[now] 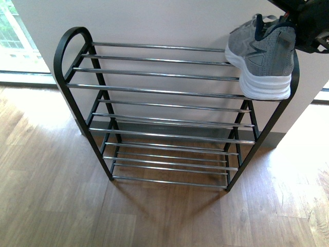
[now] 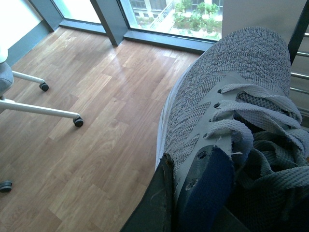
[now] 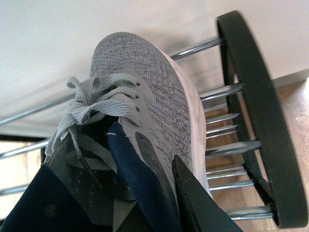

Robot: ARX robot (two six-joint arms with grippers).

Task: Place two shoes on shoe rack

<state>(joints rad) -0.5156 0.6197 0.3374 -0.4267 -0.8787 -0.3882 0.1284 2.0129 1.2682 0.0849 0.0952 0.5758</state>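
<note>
Pale wood floor (image 1: 61,206) ran up to a plain white wall (image 1: 154,20), with a bright window (image 1: 15,31) off to the far left, and the shoe rack (image 1: 58,62) stood against that wall, its black arched ends framing four tiers of thin chrome rods. All the lower tiers carried nothing. At the right end of the top tier sat a grey sneaker (image 1: 262,56), white sole down, toe toward the wall and heel toward the near edge, slightly tilted; whether the sole rested on the rods or hung just above them could not be told. The right end effector (image 1: 300,23) reached in from the upper right and was pinched on the sneaker's heel collar, one dark finger (image 3: 193,203) pressed on the outside of the knit beside the navy lining, with the rack's right arch just beside the shoe in the right wrist view. The left end effector (image 2: 198,212) did not show in the front view; its own wrist view showed it clamped on the collar of a second grey sneaker (image 2: 227,72), held above bare floor with rack rods just beside it and the white wheeled legs of a chair (image 2: 38,110) well apart near a window.
</note>
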